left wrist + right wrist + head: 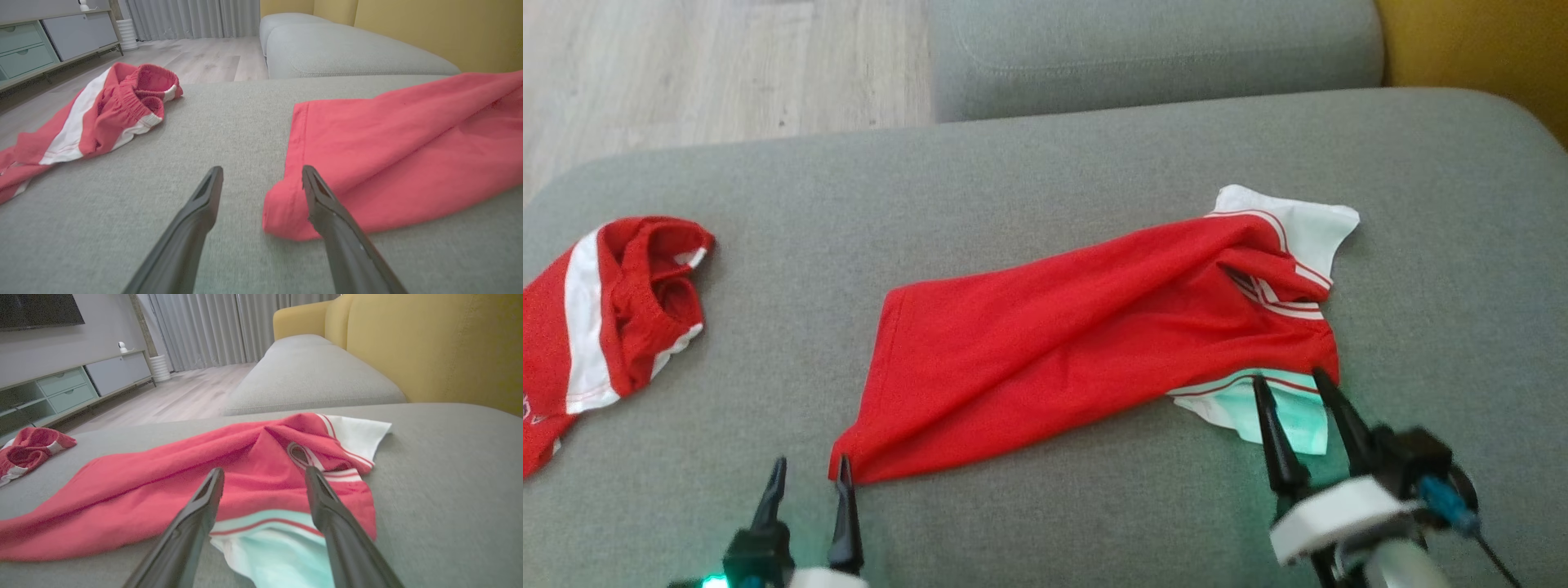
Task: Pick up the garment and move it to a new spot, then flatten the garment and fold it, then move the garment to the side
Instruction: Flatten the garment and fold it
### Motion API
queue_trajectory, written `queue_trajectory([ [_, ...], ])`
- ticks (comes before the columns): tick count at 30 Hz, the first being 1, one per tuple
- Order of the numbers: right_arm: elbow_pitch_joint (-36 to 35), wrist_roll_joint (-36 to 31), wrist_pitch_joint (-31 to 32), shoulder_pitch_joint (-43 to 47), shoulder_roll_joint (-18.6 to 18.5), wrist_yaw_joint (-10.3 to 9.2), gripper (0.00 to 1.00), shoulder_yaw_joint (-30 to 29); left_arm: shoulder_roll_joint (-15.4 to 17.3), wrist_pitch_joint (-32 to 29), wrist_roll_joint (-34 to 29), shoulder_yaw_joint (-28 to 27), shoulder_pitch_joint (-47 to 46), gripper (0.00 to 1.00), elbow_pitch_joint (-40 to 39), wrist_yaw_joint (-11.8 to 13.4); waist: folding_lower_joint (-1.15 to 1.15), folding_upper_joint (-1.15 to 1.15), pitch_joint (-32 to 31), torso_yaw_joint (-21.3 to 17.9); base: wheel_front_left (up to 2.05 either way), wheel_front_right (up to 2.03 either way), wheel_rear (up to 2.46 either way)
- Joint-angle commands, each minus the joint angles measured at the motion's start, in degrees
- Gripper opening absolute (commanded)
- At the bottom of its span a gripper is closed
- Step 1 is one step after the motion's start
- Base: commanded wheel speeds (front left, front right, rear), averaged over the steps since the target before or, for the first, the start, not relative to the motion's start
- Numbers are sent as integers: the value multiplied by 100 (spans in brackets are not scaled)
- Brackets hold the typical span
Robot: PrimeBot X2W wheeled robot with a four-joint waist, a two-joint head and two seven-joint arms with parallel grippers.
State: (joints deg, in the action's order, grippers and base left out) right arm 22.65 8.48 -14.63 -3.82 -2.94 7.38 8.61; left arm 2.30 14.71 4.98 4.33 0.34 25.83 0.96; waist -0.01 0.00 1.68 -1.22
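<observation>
Left gripper sits at the near edge of the gray seat cushion, fingers spread wide, nothing pinched between them. In the left wrist view the rolled near-left corner of the red shirt lies just inside the gap, against the inner side of the right-hand finger; the other finger is over bare cushion. Can't tell if that finger presses the cloth or only sits beside it. Right gripper is also spread wide, at the near right. Its tips are over the shirt's near white sleeve, which looks green-tinted, right where the striped sleeve band meets the red body. Nothing is gripped; contact with the fabric can't be told. The shirt lies loosely spread across the middle of the cushion, long axis running from near-left to far-right, with wrinkles bunched at the right end around the collar. The second white sleeve sticks out at the far right, and the hem edge is at the left end. So the shirt sits between the two grippers, one at each near corner. Red-and-white shorts lie crumpled at the far left of the cushion, well apart from the shirt and from the left gripper. Behind are another gray cushion, a yellow backrest and wood floor.
</observation>
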Motion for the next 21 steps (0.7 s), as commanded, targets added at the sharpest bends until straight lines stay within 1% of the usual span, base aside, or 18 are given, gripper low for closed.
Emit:
queue_trajectory([
  [1,-85,-47,-37,8,6,11,100,34,58,29,-75,-138,-74,100,-167,46,1,0,-96,16,0,0,0],
  [6,17,-56,-37,107,6,11,100,-60,58,29,-67,-144,99,100,-272,93,1,0,-164,26,0,0,0],
  [12,141,-27,-37,123,6,11,100,-260,58,29,-46,-96,124,100,-323,68,1,0,-143,-2,0,0,0],
  [14,393,59,-37,120,6,11,100,-482,58,29,-37,-65,106,100,-324,60,1,0,-125,-13,0,0,0],
  [17,771,21,-37,26,6,11,100,-715,58,29,-21,-4,79,100,-319,43,1,0,-93,-10,0,0,0],
  [21,1176,42,-37,-172,6,11,100,-827,58,29,-3,55,51,100,-319,30,1,0,-50,34,0,0,0],
])
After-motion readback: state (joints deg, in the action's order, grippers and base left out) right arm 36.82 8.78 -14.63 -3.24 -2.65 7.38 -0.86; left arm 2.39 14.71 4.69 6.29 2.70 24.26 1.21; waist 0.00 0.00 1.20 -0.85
